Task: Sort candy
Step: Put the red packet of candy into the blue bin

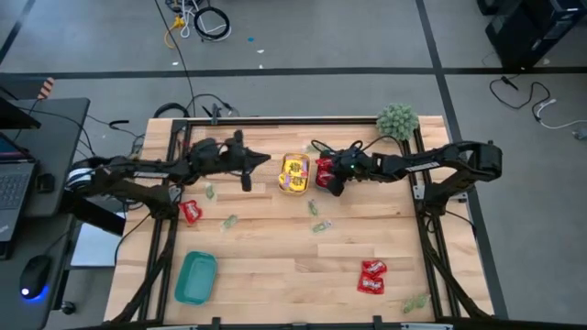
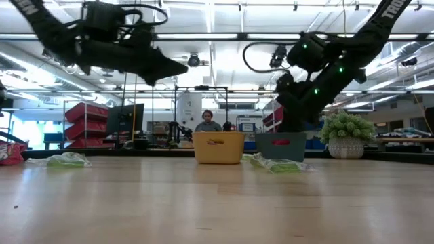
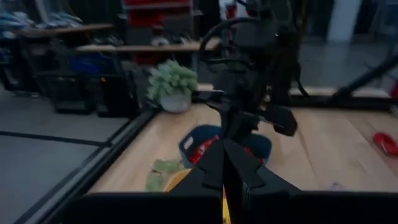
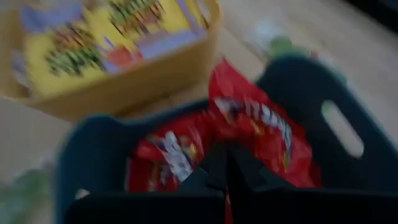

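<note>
The candy lies scattered: red packets [image 1: 191, 212] [image 1: 372, 275] and pale green pieces [image 1: 229, 222] [image 1: 316, 225] rest flat on the wood. A yellow tray [image 2: 219, 148] holds yellow packets [image 1: 294, 173]. Beside it a dark blue tray [image 2: 281, 146] holds red packets [image 4: 249, 121]. My right gripper [image 4: 222, 155] is shut, its tips down in the blue tray among the red packets. My left gripper [image 1: 265, 161] is shut, raised above the table left of the yellow tray. My right gripper reaches into the blue tray from above, slanting down, its shut fingertips [image 4: 214, 163] at the red packets [image 4: 186, 155]. Whether they touch a packet I cannot tell, as the fingers hide that spot.
A teal tray [image 1: 195, 277] sits near the front left corner. A fuzzy green plant [image 1: 396, 120] stands at the far right corner. More green pieces [image 1: 415, 301] lie at the near right. The table's middle and near side are only partly bare wood. A person shows in the room behind.
</note>
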